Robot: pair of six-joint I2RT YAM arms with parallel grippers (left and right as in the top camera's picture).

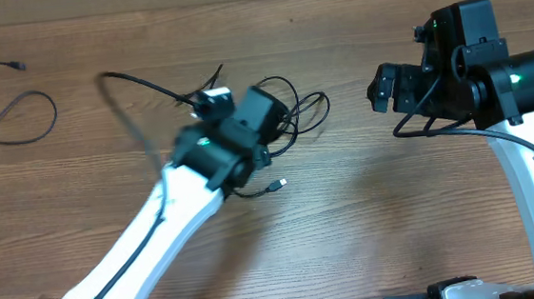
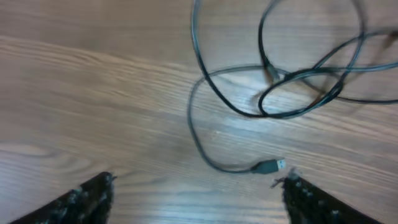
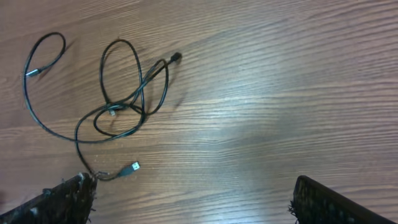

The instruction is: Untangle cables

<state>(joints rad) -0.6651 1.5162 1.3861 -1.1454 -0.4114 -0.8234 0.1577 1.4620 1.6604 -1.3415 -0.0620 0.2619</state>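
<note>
Overhead: the tangled cables (image 1: 300,111) sit mid-table. Their loops poke out to the right of the left arm (image 1: 171,209), whose wrist hangs directly over them and is blurred, with its fingers hidden in this view. One USB plug (image 1: 275,183) trails out on the near side. The right gripper (image 1: 378,87) is off to the right of the knot and apart from it, so the left arm is nearer. A separate loose cable (image 1: 9,117) lies at the far left of the wooden table (image 1: 368,218), well apart from the rest.

Left wrist: the left gripper (image 2: 199,180) is spread wide and holds nothing. The plug lies just inside the right-hand finger, with its long axis along the line between the fingers. Its cord curls away to the knot, which lies beyond the fingertips and to the right.

Right wrist: the right gripper (image 3: 194,182) is also wide open and empty. The knot lies beyond the gap and to the left. The plug lies near the left-hand fingertip, not touching it.

Likely next: the left gripper takes the plug end. It would probably need a slight shift right and down to do so.
</note>
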